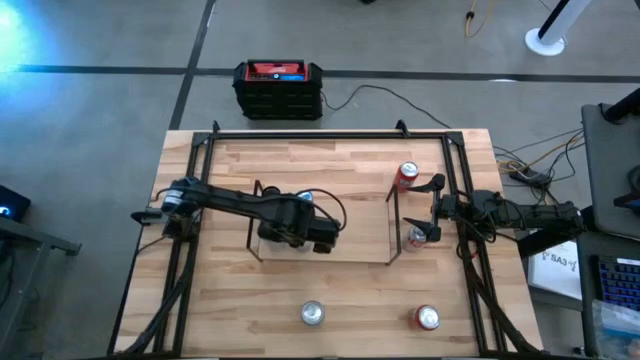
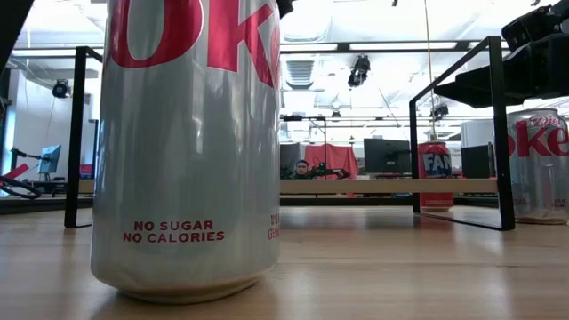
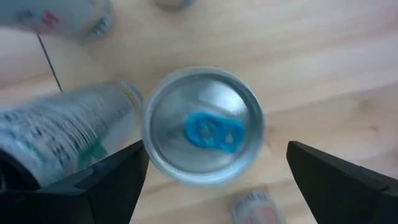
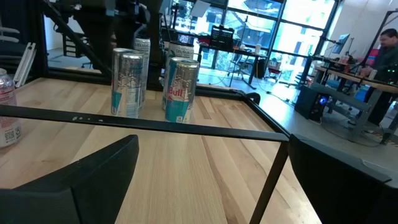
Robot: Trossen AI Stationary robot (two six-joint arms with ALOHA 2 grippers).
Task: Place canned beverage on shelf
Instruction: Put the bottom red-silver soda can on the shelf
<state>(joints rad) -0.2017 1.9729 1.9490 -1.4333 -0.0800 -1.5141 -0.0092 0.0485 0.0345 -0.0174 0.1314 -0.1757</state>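
We are seeing the left gripper (image 1: 318, 238) hanging over the left half of the shelf (image 1: 355, 225), its two dark fingers (image 3: 106, 186) spread wide and holding nothing. In the left wrist view we are looking straight down on an upright slim can with a blue pull tab (image 3: 204, 126), standing between those parted fingers without touching them. A second slim silver can (image 3: 59, 134) is standing just beside it.

From above, the shelf is sitting in the middle of the wooden table (image 1: 330, 290), its thin black end frames at either side. The right gripper (image 1: 432, 210) is waiting at the shelf's right end, fingers also wide apart and empty. A red-topped can (image 1: 407, 174) is standing near that end, and a silver can (image 1: 417, 237) is just beside the right gripper.

Nearer the table's front edge, well apart from the shelf, a silver can (image 1: 313, 314) and a red-topped can (image 1: 427, 318) are standing. In the low view, a silver Diet Coke can (image 2: 187, 142) is filling the foreground.

Beyond the table's far edge, a black and red box (image 1: 279, 89) is sitting on the floor.
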